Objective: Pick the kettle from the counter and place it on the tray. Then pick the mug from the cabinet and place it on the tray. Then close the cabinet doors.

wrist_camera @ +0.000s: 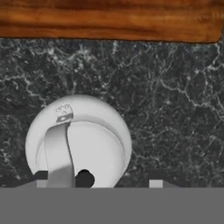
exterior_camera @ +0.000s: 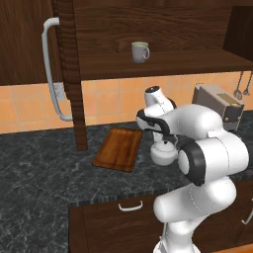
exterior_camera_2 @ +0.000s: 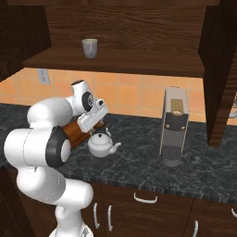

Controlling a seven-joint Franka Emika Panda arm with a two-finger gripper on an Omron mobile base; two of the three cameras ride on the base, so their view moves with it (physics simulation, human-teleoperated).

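You are looking at one large dark brown wood-grain wall cabinet [exterior_camera: 163,29] with its inner shelf exposed, and two tall dark wood-grain cabinet doors [exterior_camera: 69,74] standing open, one at each side; the left one is showing its long silver bar handle [exterior_camera: 49,69]. Below it one long black-grey marbled stone counter [exterior_camera: 44,168] is running across both base views, over dark wood drawers. One boxy grey-brown appliance [exterior_camera_2: 174,125] is standing toward the counter's right end, near the back wall. One flat reddish-brown wooden tray [exterior_camera: 118,148] with a raised rim is lying mid-counter, between the back wall and the front edge. One squat white kettle [exterior_camera_2: 102,144] with a short spout is sitting on the counter just to the right of the tray, apart from its rim. One small pale grey mug [exterior_camera: 140,51] with a greenish inside is standing on the cabinet shelf, well above everything else.

You are holding the single claw [exterior_camera_2: 95,121] directly above the kettle, pointing down at it. In the hand view the kettle's arched handle and lid knob are lying close to the left fingertip [wrist_camera: 41,177], so the kettle is sitting off to the left of the claw's centre line. The two tips are standing spread apart, gripping nothing.
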